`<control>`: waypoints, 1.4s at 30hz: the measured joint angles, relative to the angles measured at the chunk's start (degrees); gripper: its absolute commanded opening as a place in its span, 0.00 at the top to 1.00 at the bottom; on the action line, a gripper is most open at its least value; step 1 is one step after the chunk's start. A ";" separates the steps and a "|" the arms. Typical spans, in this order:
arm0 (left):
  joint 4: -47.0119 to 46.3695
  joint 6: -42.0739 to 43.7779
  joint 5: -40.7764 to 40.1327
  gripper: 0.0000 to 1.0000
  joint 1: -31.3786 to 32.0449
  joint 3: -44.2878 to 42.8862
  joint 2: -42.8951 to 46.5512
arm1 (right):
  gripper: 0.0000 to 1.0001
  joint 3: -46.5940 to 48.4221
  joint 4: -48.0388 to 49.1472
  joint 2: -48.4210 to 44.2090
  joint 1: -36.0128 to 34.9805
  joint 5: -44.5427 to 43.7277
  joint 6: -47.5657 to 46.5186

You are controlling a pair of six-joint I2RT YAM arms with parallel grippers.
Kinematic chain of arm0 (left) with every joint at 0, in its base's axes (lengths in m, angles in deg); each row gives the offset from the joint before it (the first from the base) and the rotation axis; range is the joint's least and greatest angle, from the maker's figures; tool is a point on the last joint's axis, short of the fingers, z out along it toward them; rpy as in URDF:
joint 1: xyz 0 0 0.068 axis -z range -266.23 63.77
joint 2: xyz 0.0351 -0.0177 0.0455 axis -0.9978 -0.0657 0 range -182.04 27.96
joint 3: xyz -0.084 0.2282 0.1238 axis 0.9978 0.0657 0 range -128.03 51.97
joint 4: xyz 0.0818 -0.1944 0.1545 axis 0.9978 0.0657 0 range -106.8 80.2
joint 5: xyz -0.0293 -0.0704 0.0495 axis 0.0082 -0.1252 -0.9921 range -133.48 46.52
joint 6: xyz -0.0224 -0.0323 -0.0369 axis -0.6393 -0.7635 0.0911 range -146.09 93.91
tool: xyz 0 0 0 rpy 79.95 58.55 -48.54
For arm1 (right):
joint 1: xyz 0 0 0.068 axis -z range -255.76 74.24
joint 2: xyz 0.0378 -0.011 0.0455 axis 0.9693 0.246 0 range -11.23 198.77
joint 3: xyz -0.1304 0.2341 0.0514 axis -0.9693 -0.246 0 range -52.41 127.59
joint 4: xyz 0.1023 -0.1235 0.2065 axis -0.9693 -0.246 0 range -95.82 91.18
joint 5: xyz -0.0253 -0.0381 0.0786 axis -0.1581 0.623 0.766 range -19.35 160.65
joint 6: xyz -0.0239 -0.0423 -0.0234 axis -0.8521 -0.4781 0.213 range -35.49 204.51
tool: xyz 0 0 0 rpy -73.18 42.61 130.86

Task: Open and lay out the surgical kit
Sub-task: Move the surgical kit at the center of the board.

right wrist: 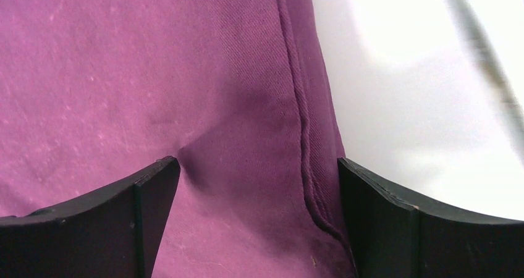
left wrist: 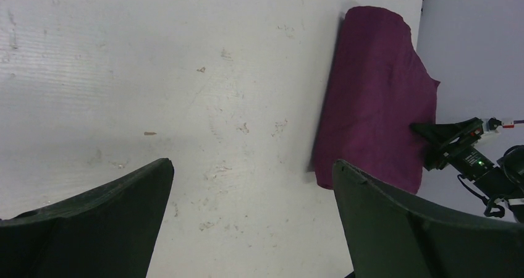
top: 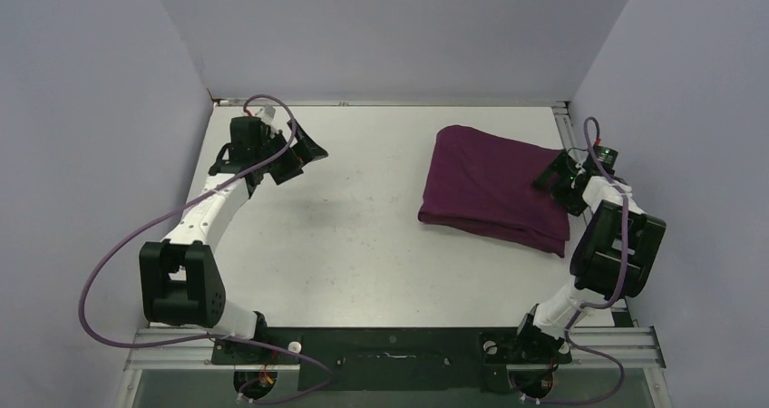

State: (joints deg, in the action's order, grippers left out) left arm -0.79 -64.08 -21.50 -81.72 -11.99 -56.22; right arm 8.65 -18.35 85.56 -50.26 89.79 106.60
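Cloth bundle (top: pixel 494 190) lies folded shut on the right half of the table (top: pixel 345 245), toward the far side, with its right edge close to the side rail. Nothing it wraps is showing, so I judge the opening has not begun.

My right pincer (right wrist: pixel 256 164) is spread wide and holds nothing. It sits low over the bundle's right edge, and the stitched hem (right wrist: pixel 303 105) runs through its open gap. One fingertip (right wrist: pixel 162 167) seems to press a small dent into the fabric. The other stands about where the cloth gives way to bare table. My left pincer (top: pixel 295 154) is also wide open and empty, near the far left of the table and well apart from the bundle.

To do this step well, I want only the top flap, not the whole stack. I cannot tell from here which layer this hem belongs to, so I should settle gently until the hem is truly inside my gap. Then I close on that one edge and watch whether the layers beneath stay flat.

Next I lift a little and carry the flap back over the bundle toward the table's middle. Room on the right looks tight, so that direction seems safer. I should go slowly, so that whatever is inside is not dragged or tipped. If the whole bundle slides with me, my left pincer should come across and pin its near left corner.
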 measured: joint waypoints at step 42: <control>-9.62 -7.91 6.23 0.36 3.61 -3.82 -23.04 | 0.07 10.16 22.01 10.21 -33.73 0.02 13.33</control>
State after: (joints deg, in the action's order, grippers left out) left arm -10.41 -72.00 -15.27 -78.11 -15.82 -79.26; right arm 18.81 3.66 95.77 -83.99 89.81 119.93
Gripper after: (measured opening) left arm 0.741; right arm 0.960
